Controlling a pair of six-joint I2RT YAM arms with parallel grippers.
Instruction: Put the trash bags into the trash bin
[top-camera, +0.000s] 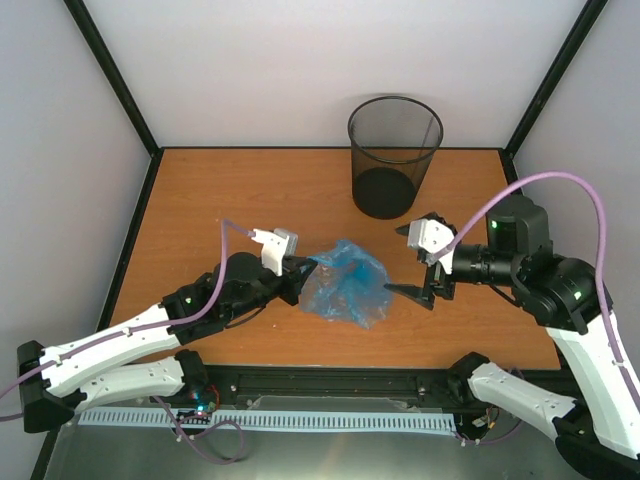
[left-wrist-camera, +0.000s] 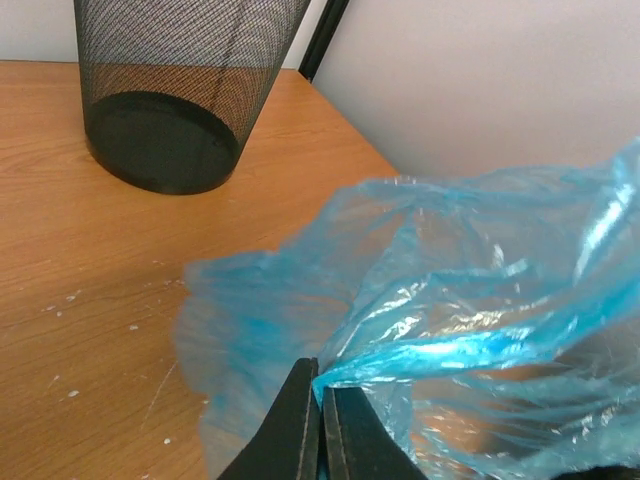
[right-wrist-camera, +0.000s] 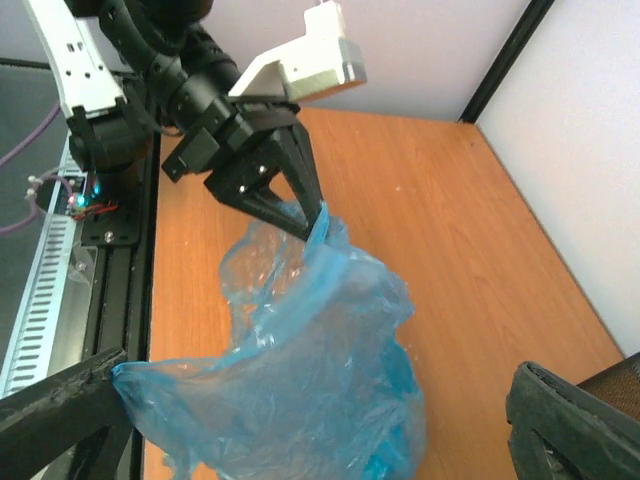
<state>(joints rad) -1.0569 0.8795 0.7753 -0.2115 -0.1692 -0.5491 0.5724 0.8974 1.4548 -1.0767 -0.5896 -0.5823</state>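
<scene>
Left hand (top-camera: 303, 268): we see its two fingers (left-wrist-camera: 300, 430) pressed together, pinching a fold at the edge of the trash bag (top-camera: 345, 285). The wrist view shows almost no gap between them.
Right hand (top-camera: 394, 260): we find it spread wide, gripping nothing. Its opening faces the bag from the side opposite the left hand.
Right hand contact: in its own wrist view a corner of the bag (right-wrist-camera: 320, 380) meets the tip of one finger (right-wrist-camera: 60, 405), while the other finger stands clear of the film.
Trash bag: light-blue, translucent and crumpled. It hangs above the table (top-camera: 220, 190) between the two hands, and its pinched edge is drawn up toward the left hand (right-wrist-camera: 312, 212).
Bag surface: in the left wrist view the bag (left-wrist-camera: 480, 280) is glossy and creased, and the wood shows through it.
Trash bin (top-camera: 365, 150): we see it upright near the far edge of the table, well apart from the bag, nearer the right arm's side.
Bin in the left wrist view: the trash bin (left-wrist-camera: 170, 90) shows black mesh walls and a solid dark base.
</scene>
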